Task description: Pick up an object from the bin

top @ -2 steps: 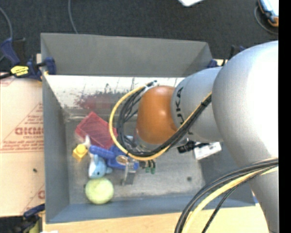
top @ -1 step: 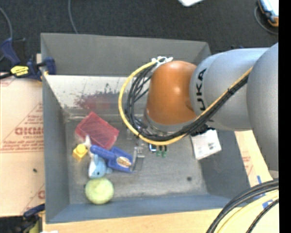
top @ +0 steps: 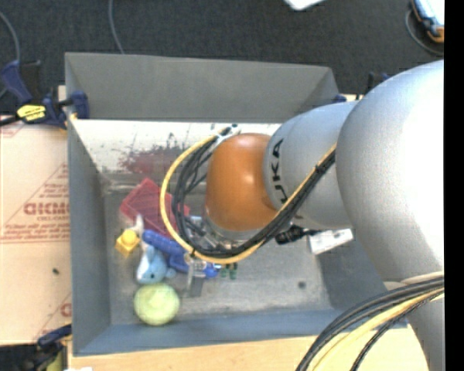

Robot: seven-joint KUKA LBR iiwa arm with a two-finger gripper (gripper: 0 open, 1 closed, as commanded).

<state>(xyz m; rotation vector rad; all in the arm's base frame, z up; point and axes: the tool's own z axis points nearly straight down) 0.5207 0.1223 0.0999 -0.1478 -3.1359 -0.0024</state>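
Note:
My gripper (top: 195,278) reaches down near the middle of the bin, mostly hidden under the arm's orange cover. Just left of it lie a dark blue elongated piece (top: 161,246) and a light blue soft toy (top: 150,268). A pale green ball (top: 156,304) rests by the front wall, slightly left of and nearer than the gripper. A small yellow block (top: 127,242) sits at the left wall. None of these things shows inside the gripper.
A red flat thing (top: 145,199) lies further back on the left. The arm with its cables covers the middle and right of the bin. Bare floor shows at the front right.

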